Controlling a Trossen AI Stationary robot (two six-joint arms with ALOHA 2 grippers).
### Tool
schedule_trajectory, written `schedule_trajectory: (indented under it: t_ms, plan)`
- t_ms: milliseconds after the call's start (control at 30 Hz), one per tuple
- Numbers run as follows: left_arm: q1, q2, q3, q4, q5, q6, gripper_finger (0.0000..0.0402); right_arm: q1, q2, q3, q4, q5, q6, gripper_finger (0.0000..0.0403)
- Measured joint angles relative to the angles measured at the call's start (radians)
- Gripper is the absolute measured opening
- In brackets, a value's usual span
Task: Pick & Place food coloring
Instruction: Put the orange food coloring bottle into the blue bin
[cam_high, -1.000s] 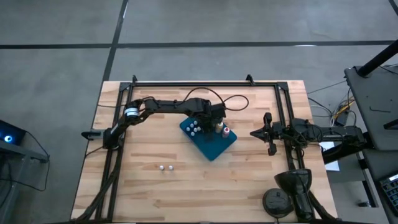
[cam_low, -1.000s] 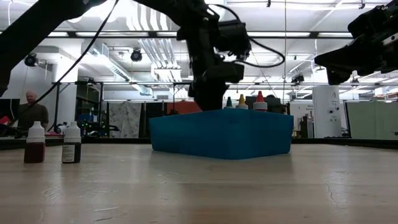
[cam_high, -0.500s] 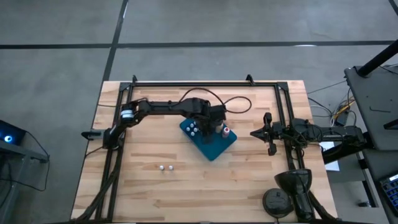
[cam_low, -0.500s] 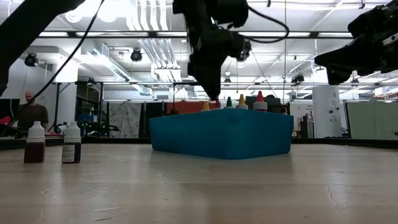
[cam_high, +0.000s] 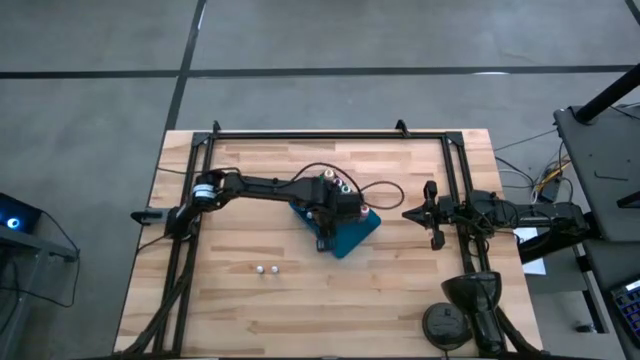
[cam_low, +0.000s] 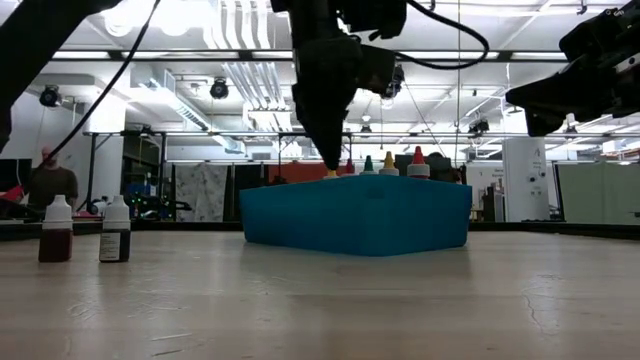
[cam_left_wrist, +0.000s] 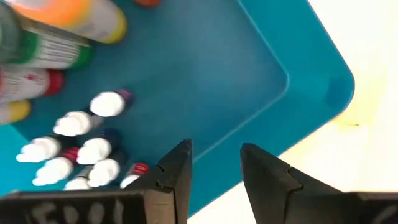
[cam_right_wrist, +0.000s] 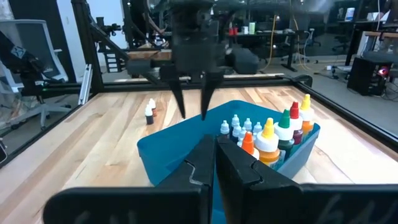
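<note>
Bottles (cam_left_wrist: 93, 149) clustered, tray (cam_left_wrist: 249, 68) half bare

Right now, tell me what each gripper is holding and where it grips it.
Nothing is held. The left gripper hangs open and empty above the blue tray, its fingers clear of the food coloring bottles. The right gripper is shut on nothing, off to the side.

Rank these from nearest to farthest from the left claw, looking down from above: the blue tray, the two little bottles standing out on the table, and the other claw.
1. Blue tray: directly under the left claw.
2. Two little bottles: on the bare wood, toward the table's front.
3. Right claw: waiting beyond the tray, near the table's right edge.
</note>
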Motion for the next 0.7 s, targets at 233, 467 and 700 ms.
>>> schedule_trajectory:
  t_ms: [233,467,700]
  plan:
    - [-0.046,-0.064,-0.102,0.039,0.004,-0.009,0.0108,0.000,0.000,0.000,0.001,0.001,-0.001,0.0009]
    - [-0.081,-0.173,-0.301,0.143,0.011,-0.054,0.0108,0.000,0.000,0.000,0.000,0.001,0.001,0.0009]
    - [-0.123,-0.308,-0.529,0.266,0.015,-0.071,0.0108,0.000,0.000,0.000,0.000,0.001,-0.001,0.0009]
